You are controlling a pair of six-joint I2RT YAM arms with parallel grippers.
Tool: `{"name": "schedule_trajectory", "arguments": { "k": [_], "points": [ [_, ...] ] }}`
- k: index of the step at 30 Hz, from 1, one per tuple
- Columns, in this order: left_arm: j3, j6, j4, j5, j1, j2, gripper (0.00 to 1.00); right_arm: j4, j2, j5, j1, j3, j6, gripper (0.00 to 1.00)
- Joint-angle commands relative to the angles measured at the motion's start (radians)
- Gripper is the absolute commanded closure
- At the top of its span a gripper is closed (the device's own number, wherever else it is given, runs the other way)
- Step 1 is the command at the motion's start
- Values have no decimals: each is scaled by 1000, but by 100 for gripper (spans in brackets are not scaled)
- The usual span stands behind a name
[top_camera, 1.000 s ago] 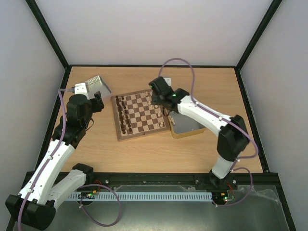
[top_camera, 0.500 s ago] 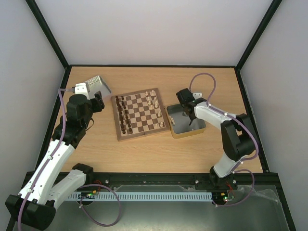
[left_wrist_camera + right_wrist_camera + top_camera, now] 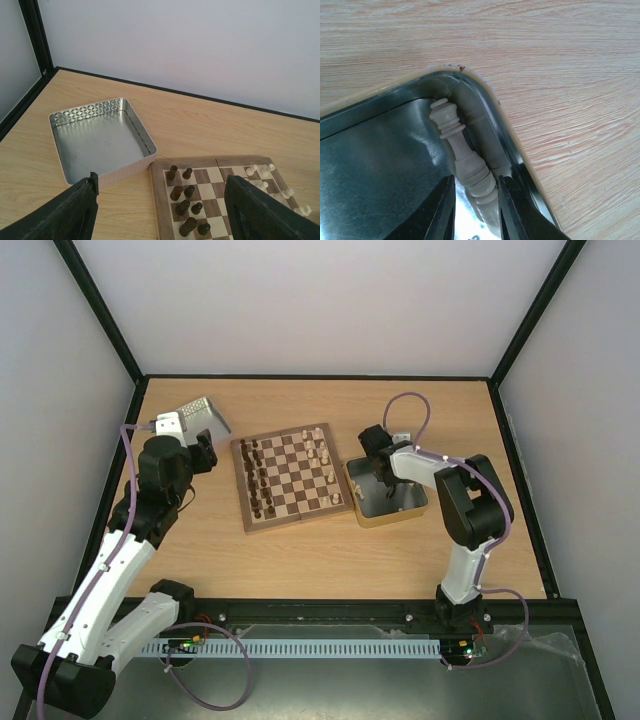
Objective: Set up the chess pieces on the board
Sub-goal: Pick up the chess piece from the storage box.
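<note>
Soft, even white light falls from above, and shadows on the desk (image 3: 300,550) are faint. The left tin (image 3: 95,140) glints mildly on its embossed walls. Close up, the right tin (image 3: 370,170) mirrors darkly, and the right fingers (image 3: 440,210) look slightly soft.

top external: high behind the arm bases, looking down over the whole table (image 3: 300,550) | left wrist: low, facing the far wall, near tin (image 3: 100,145) and board (image 3: 200,163) corner, both shared with top | right wrist: very close, down into second tin (image 3: 370,165) corner
</note>
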Motion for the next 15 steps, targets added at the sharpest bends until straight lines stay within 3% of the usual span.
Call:
{"name": "schedule_trajectory", "arguments": {
  "k": [1,15],
  "points": [
    [-14,13,26,-6,6,-5,29,19,20,63,-10,17,-1,77],
    [-13,13,24,-9,6,-8,29,93,-14,-269,-68,-46,11,82]
  ]
}}
